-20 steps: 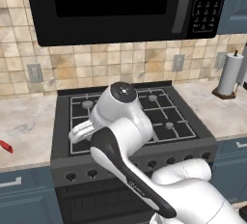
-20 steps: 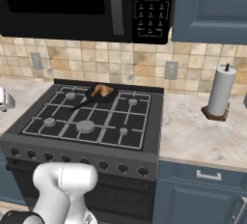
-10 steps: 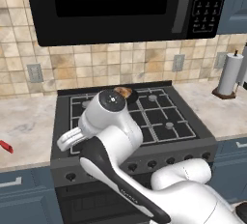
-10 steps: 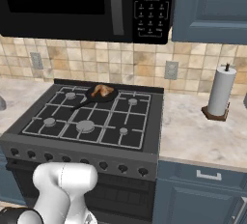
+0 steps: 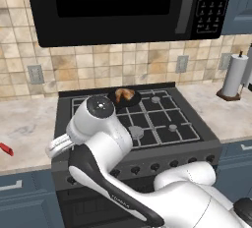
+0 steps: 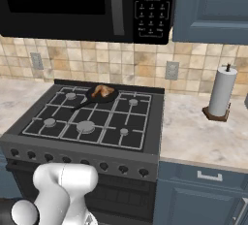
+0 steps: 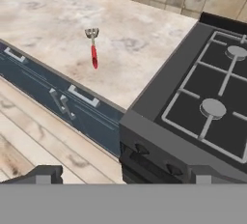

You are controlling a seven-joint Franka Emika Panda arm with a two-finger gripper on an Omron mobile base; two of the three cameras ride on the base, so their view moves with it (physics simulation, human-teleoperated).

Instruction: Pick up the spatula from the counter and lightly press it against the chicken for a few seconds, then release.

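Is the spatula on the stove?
No, the spatula lies on the counter, apart from the stove.

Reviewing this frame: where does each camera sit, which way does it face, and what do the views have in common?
Left base view: behind the arm, to its left, facing forward and down at the stove and the chicken; the white arm rises in the foreground.
Right base view: behind, to the right, facing the same stove; the arm is at lower left.
Hand view: on the hand, looking down at the spatula on the counter; the gripper has its jaws wide apart.
Shared: both base views show the stove, chicken and paper towel roll.
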